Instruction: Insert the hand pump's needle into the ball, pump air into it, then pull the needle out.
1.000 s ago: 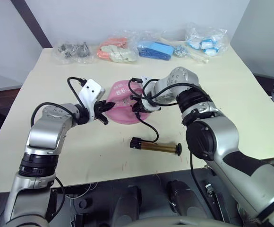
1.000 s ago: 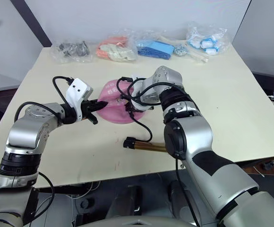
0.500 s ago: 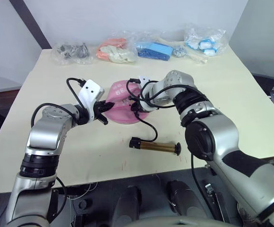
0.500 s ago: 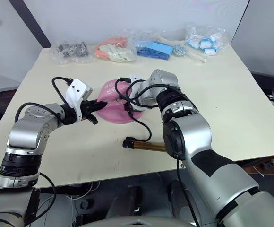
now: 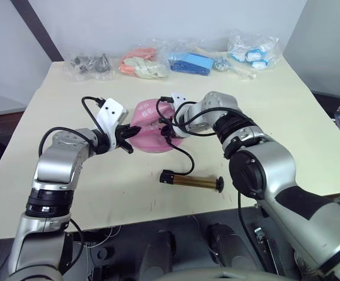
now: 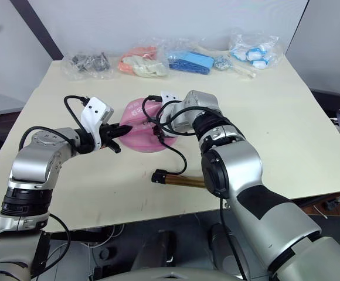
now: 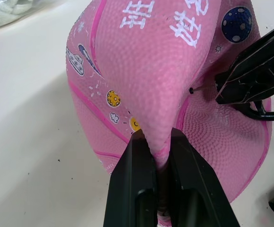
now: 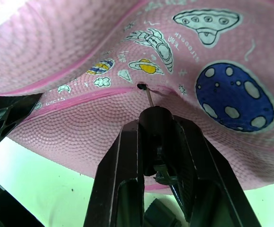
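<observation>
Pink ball [image 5: 149,132], deflated and folded, sits mid-table [image 5: 287,117]. Left gripper [image 7: 157,142] has its jaws nearly closed, pinching a raised fold of the ball's rubber skin between the two black fingers [image 7: 136,179]. Right gripper [image 8: 158,124] has its jaws closed around the black end of the pump hose [image 5: 184,153]; the needle [image 8: 148,96] juts from that end, its tip at the ball's black valve hole [image 8: 141,86]. How deep it sits cannot be told. Hand pump [image 5: 193,181] lies flat on the table near the ball on the robot's side, apart from both grippers, hose curving up to the right gripper. Bagged items [image 5: 143,60] line the far edge.
</observation>
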You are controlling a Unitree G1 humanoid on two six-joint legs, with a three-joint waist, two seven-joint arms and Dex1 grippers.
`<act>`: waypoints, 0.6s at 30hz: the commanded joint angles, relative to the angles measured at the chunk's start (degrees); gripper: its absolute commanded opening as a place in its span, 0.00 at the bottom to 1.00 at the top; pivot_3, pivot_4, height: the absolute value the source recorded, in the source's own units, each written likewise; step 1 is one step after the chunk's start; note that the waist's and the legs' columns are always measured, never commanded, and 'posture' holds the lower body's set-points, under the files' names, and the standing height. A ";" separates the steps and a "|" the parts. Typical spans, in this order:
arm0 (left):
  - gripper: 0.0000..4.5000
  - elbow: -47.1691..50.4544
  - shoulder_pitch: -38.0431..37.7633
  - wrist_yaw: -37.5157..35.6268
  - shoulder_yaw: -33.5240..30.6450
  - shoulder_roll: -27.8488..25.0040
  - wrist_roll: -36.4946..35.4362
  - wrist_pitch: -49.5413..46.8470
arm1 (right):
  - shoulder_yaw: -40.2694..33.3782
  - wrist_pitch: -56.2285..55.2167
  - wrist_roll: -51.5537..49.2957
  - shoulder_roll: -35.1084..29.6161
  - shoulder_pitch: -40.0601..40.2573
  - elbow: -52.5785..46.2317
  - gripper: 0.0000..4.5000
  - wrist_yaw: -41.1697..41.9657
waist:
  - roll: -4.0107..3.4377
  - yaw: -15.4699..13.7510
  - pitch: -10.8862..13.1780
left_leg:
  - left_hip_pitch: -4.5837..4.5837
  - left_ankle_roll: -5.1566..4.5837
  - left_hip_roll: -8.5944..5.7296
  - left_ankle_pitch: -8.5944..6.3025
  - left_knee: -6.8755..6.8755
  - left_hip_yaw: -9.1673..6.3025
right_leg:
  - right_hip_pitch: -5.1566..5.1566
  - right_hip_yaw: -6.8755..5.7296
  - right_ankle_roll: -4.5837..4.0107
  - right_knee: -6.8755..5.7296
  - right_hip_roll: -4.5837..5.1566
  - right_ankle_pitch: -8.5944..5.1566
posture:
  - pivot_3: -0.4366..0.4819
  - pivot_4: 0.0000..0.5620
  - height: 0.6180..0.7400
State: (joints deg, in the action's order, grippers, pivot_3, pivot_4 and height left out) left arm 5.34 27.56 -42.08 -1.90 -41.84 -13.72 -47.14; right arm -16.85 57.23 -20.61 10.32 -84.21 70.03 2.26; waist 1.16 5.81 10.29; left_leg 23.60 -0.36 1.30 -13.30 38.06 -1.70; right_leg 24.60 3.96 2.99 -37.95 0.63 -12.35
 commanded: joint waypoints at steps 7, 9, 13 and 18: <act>0.01 0.11 -2.07 -5.29 5.92 0.86 -1.90 -0.69 | 1.48 -8.96 1.26 7.32 -2.52 0.59 0.08 0.40 | -0.01 0.03 -0.06 | -0.03 0.00 0.00 0.00 -0.01 -0.01 | -0.02 0.00 0.00 0.00 0.00 -0.01 | 0.48 0.27 1.00; 0.01 0.10 -2.21 -5.44 5.98 0.71 -1.89 -0.62 | 3.18 -10.54 2.43 7.62 -2.72 0.52 0.08 1.91 | -0.01 0.06 -0.06 | -0.04 0.00 0.00 0.00 -0.02 -0.01 | -0.03 0.00 0.00 0.00 0.00 -0.01 | 0.48 0.27 1.00; 0.01 -0.03 -2.20 -5.71 6.09 0.57 -1.95 -0.59 | 8.17 -12.22 5.41 8.17 -3.23 0.12 0.08 6.66 | -0.01 0.08 -0.06 | -0.04 0.00 0.00 0.00 -0.02 -0.02 | -0.03 0.00 0.01 0.00 -0.01 -0.02 | 0.48 0.27 1.00; 0.01 -0.28 -2.19 -5.94 6.25 0.58 -1.91 -0.36 | 11.79 -13.54 7.61 8.27 -3.08 0.34 0.08 8.80 | -0.01 0.08 -0.06 | -0.04 0.00 0.00 0.00 -0.03 -0.03 | -0.03 0.00 0.02 0.00 -0.01 -0.03 | 0.48 0.27 1.00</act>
State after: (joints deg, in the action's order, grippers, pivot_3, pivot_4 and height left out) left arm 4.99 27.54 -42.28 -1.56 -42.00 -13.64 -46.68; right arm -6.42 49.44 -15.36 10.55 -84.25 71.99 11.93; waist 1.15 5.89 10.23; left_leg 23.56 -0.36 1.31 -13.30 38.03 -1.73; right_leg 24.57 3.96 3.01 -37.94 0.63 -12.39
